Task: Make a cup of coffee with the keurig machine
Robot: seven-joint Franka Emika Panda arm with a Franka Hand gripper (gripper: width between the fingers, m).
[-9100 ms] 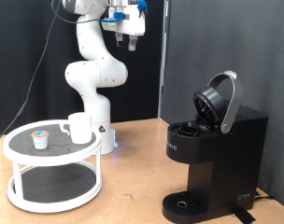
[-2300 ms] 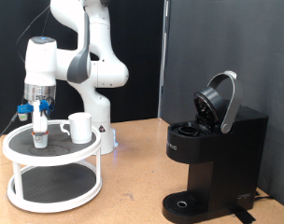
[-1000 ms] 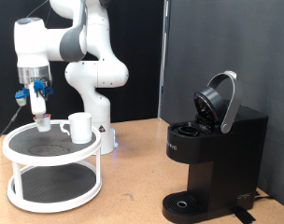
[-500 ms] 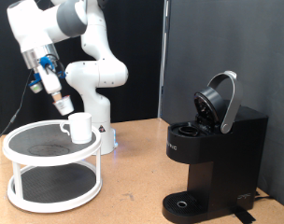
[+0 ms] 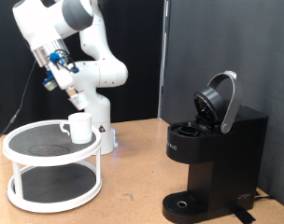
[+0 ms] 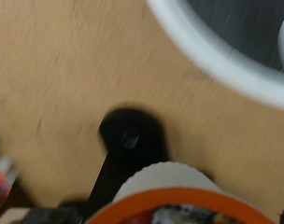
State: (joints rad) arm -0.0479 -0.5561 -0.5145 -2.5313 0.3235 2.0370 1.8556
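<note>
Looking at exterior view first: wooden tabletop (image 5: pixel 133 168) w/ grey wall behind on right half and black curtain behind the arm. Two-tier round white stand (image 5: pixel 50 177) sits at the view's left, dark mesh shelves. The cup (image 5: pixel 79 128) stands on the top shelf near its right rim, handle to the view's left. The keurig machine (image 5: pixel 212 159) is at the view's right, well apart from the stand, lid tipped up and back, brew chamber open, round drip tray at its base w/ nothing on it. Bare wood lies between stand and machine. The arm's white base stands behind the stand, just beside its back rim. The gripper (image 5: pixel 67 71) hangs up high, above and a bit left of the cup, tilted, clear of the stand. Something small and pale sits at its tip, a coffee pod; the fingers are pinched on it.

Wrist view, blurred: wood surface fills most of frame. White rim of the stand (image 6: pixel 212 51) curves across one corner w/ dark mesh inside it. Round dark drip tray (image 6: pixel 131 138) of the machine shows mid-frame. Right up against the lens is a small white pod (image 6: pixel 165 191) w/ an orange edge, sitting where the fingers meet, so the gripper looks pinched on it; fingers themselves not clearly visible.
</note>
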